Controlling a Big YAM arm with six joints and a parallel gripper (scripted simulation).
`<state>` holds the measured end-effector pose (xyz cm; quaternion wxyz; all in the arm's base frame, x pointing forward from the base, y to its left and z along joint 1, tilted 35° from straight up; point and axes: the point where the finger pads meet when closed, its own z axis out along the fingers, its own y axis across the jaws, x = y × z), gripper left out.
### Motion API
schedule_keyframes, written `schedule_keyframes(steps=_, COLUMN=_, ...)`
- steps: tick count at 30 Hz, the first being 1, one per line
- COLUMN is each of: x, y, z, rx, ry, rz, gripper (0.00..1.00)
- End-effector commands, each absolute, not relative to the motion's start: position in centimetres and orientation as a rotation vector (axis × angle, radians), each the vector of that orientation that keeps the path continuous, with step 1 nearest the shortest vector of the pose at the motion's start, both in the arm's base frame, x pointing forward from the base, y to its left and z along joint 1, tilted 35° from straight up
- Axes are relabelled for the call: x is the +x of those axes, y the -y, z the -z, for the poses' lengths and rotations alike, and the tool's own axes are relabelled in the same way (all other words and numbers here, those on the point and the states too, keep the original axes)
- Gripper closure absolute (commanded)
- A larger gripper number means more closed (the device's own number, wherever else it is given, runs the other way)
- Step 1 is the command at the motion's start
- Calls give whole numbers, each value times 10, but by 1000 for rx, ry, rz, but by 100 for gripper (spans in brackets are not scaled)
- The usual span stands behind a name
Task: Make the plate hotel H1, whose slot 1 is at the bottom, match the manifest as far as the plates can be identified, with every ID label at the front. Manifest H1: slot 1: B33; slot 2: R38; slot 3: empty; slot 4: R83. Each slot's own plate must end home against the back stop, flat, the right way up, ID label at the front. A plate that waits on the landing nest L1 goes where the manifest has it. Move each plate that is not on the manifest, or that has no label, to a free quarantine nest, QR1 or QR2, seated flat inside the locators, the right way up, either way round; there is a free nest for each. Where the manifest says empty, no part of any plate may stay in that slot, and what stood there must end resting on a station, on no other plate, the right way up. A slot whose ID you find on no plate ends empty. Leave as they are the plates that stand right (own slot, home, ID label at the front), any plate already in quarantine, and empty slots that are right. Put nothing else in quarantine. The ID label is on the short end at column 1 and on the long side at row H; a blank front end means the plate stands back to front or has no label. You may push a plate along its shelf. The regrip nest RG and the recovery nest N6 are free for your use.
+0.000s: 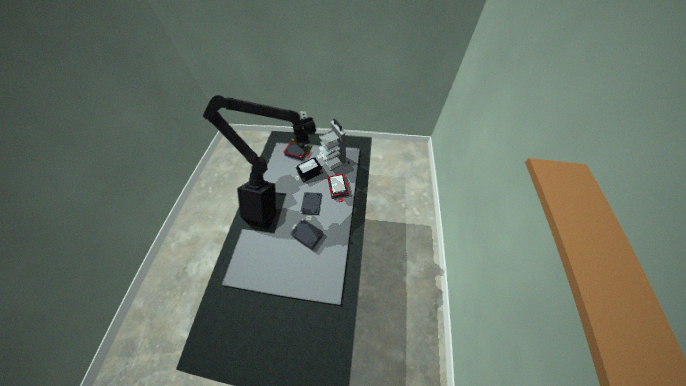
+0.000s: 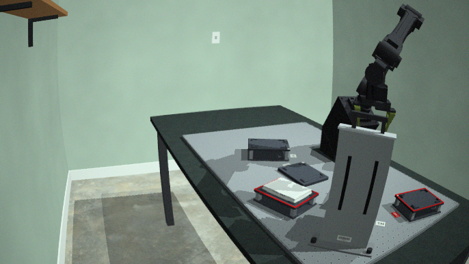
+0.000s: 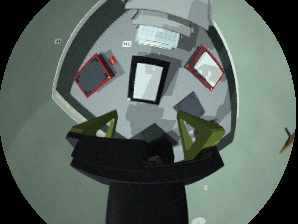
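Note:
The plate hotel stands at the far end of the grey mat. The exterior view shows only its back panel, so its slots and labels are hidden there. In the wrist view the hotel shows several pale plates, with labels too small to read. A white plate lies on a black nest in front of the hotel and shows in the wrist view. My gripper hangs high beside the hotel's top, open and empty.
One red-edged nest holds a white plate. The other red-edged nest is bare. Two dark nests lie nearer the arm base.

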<state>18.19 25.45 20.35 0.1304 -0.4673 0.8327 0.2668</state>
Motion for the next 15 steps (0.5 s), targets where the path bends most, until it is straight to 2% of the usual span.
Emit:
schedule_keyframes(steps=1, x=185, y=-257, z=-221, rx=-1229, ry=-2477, rz=-809, gripper=0)
schedule_keyframes(steps=12, x=181, y=-272, z=-185, rx=-1153, ry=-2560, rz=-821, gripper=0)
schedule_keyframes(steps=14, x=181, y=-272, z=-185, rx=-1153, ry=-2560, rz=-821, gripper=0)
schedule_keyframes(steps=15, x=190, y=-282, z=-211, rx=-1146, ry=-2489, rz=-838, gripper=0)
